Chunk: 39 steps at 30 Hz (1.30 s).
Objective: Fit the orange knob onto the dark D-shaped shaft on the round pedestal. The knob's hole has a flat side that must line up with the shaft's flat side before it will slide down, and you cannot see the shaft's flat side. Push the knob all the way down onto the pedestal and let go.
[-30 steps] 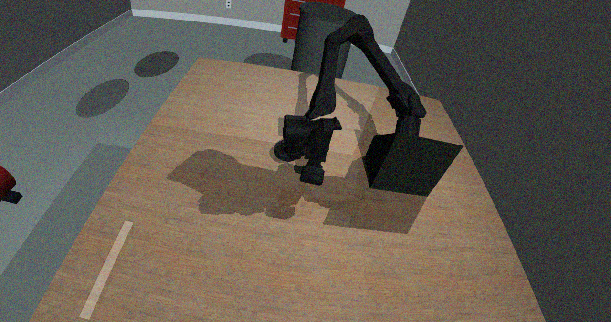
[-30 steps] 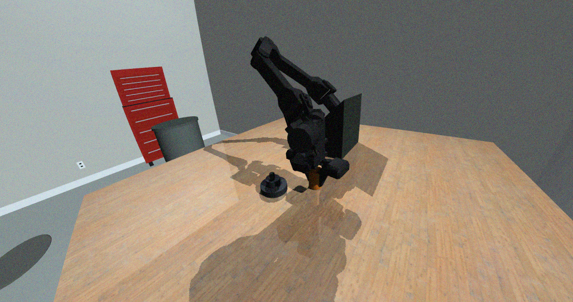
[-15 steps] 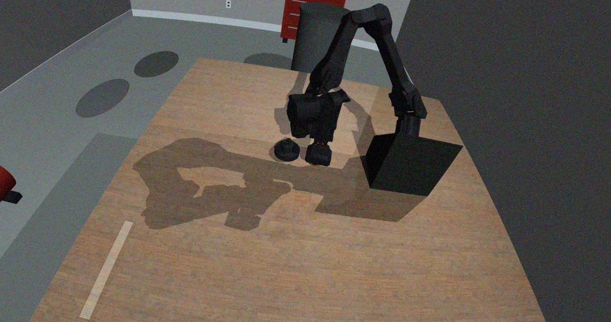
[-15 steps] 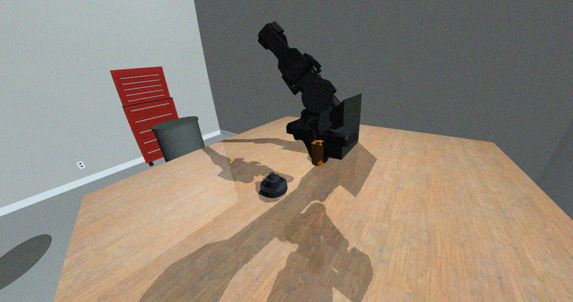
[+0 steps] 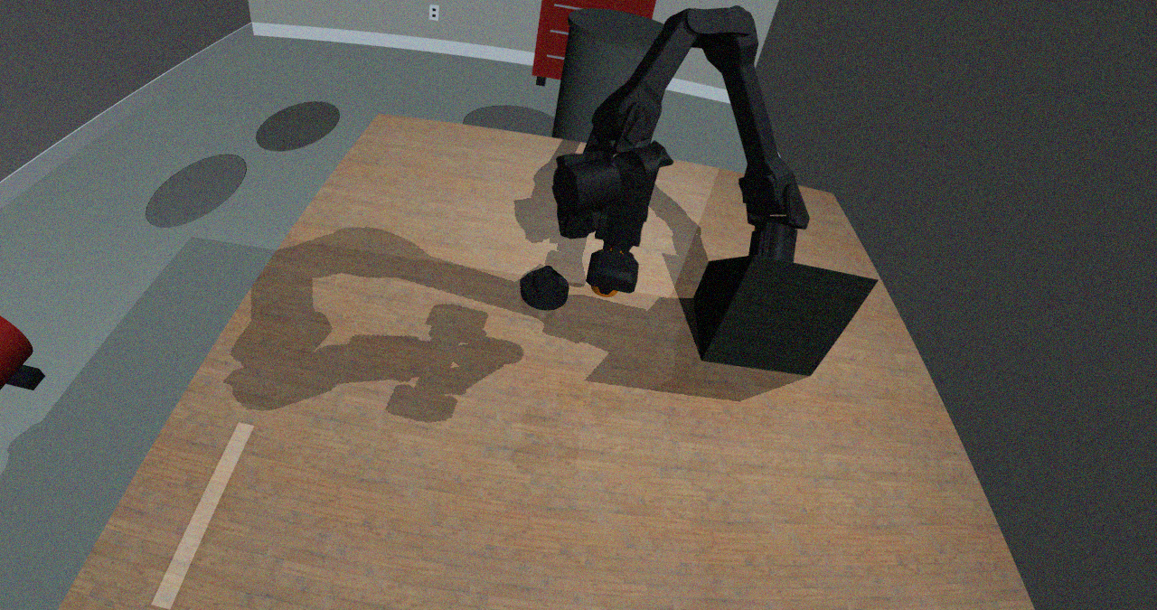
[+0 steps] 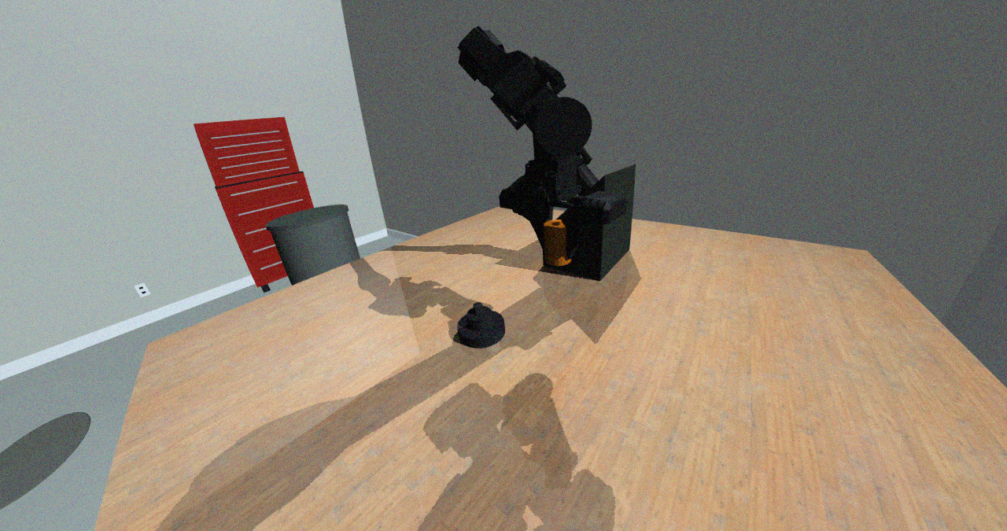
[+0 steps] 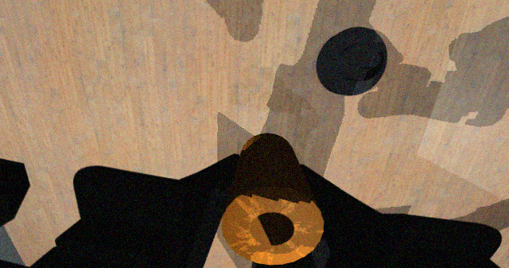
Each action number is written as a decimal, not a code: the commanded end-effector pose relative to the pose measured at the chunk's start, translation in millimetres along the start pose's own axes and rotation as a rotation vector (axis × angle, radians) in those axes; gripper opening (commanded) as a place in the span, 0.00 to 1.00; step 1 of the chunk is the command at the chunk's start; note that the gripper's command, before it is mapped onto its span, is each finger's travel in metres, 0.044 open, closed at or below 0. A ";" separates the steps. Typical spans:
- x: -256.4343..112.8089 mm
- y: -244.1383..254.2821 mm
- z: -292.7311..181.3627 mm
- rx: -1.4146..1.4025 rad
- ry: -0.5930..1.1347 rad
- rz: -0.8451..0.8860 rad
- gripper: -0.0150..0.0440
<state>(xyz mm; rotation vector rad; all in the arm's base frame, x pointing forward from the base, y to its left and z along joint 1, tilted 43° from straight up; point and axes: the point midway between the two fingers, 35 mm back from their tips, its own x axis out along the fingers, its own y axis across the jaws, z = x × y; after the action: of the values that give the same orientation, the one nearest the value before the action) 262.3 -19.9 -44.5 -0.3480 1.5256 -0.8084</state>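
My gripper (image 5: 611, 273) (image 6: 557, 237) (image 7: 267, 165) is shut on the orange knob (image 5: 604, 292) (image 6: 555, 243) (image 7: 238, 230). It holds the knob upright above the table, off to the side of the pedestal. The wrist view shows the D-shaped hole in the knob's top, with its flat side on the left, slanting down to the right. The round dark pedestal (image 5: 543, 289) (image 6: 481, 330) (image 7: 350, 69) stands on the table, in shadow, and the knob is not touching it. The shaft (image 6: 478, 308) sticks up from its middle; its flat side cannot be made out.
A dark box-like screen (image 5: 785, 315) (image 6: 617, 225) stands at the arm's base, to the right of the gripper in the top view. A pale strip (image 5: 203, 513) lies on the wooden table (image 5: 566, 485) (image 6: 739, 387). A grey bin (image 6: 316, 242) and red cabinet (image 6: 260, 197) stand beyond the table.
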 end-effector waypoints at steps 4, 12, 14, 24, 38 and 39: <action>2.3 -8.4 16.8 0.005 -0.011 0.012 0.25; 9.0 -21.2 33.4 0.005 -0.012 0.017 0.25; 10.8 -24.7 37.5 0.005 -0.012 0.017 0.25; 20.5 -44.2 56.7 0.005 -0.014 0.017 0.25; 35.5 -76.3 80.0 0.012 -0.016 0.007 0.25; 36.7 -78.8 81.5 0.013 -0.016 0.006 0.25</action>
<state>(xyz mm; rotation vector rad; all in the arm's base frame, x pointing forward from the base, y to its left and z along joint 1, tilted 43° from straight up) 310.8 -115.3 -18.9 -0.3380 1.5190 -0.8060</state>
